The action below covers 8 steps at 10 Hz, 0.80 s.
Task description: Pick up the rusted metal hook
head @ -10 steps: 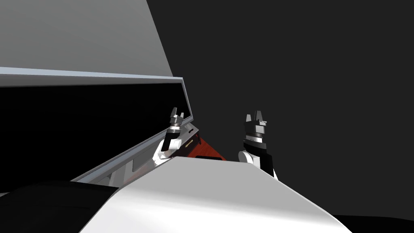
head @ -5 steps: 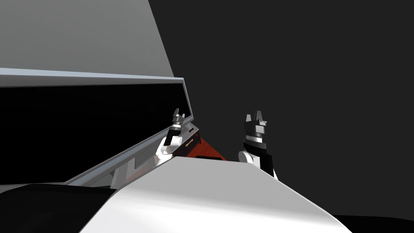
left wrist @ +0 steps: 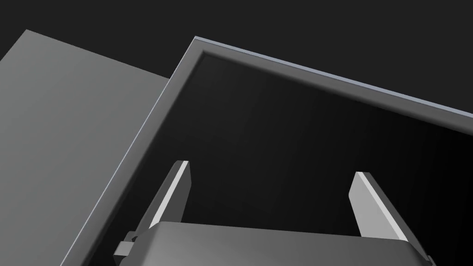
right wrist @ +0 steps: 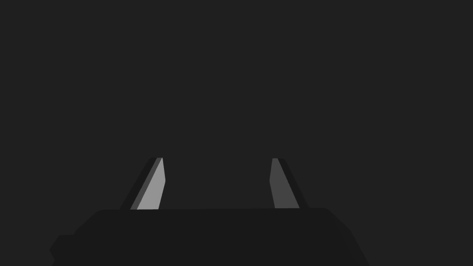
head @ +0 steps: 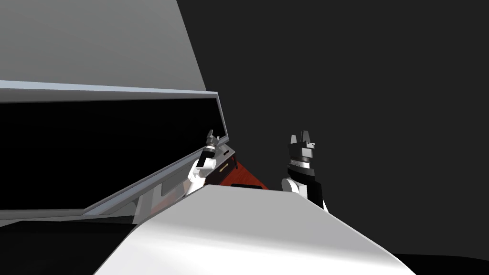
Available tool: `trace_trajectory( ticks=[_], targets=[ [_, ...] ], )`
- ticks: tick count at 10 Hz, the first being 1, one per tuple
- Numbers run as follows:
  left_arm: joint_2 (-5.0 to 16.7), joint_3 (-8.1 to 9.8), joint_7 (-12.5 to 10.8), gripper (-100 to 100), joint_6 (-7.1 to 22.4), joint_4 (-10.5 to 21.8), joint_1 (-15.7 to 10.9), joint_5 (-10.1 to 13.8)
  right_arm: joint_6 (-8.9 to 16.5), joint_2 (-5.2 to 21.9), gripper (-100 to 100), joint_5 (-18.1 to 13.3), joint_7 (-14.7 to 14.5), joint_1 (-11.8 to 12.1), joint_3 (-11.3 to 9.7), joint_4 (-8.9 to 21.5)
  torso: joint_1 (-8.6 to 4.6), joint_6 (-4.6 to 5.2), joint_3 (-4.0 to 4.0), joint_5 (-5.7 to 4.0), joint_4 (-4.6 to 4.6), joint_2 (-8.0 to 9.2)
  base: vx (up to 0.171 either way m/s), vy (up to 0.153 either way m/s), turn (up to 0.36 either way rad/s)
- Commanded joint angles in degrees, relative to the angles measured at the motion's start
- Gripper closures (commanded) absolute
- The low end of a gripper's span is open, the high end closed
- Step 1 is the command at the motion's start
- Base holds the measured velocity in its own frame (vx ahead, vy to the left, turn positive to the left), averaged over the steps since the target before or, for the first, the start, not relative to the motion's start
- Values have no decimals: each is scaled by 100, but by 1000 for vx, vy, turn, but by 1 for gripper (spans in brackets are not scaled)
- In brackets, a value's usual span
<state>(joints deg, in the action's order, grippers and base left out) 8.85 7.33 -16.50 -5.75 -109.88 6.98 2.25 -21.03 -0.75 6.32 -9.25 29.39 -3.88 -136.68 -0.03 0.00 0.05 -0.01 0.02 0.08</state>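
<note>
Jaws stand spread and empty on both the left gripper (left wrist: 272, 168) and the right gripper (right wrist: 217, 159). Where the hook lies I cannot tell, but I judge it stiff, light and rough with rust, so unlikely to slip and best pinched across its straight shank, not the curve. The head view adds a red-brown surface (head: 244, 175) and dark drawer front (head: 223, 168) beside the left arm, while the left wrist view faces a grey-blue frame (left wrist: 323, 76) round a black area (left wrist: 277, 134).
</note>
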Motion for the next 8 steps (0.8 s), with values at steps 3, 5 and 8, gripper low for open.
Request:
trace_trajectory(
  ticks=[3,5,8],
  targets=[
    [11,194,-207,-100,516,714,-489,172,0,0,0,0,0,0,0,0,1,0,-2,0,-1,-3,-23,-8,10],
    [5,285,-295,-100,767,988,-709,244,0,0,0,0,0,0,0,0,2,0,-2,0,-1,-3,-19,-1,6],
    [-4,376,-380,-100,1014,1494,-924,312,0,0,0,0,0,0,0,0,4,0,-3,1,-1,-6,-13,0,0]
  ],
)
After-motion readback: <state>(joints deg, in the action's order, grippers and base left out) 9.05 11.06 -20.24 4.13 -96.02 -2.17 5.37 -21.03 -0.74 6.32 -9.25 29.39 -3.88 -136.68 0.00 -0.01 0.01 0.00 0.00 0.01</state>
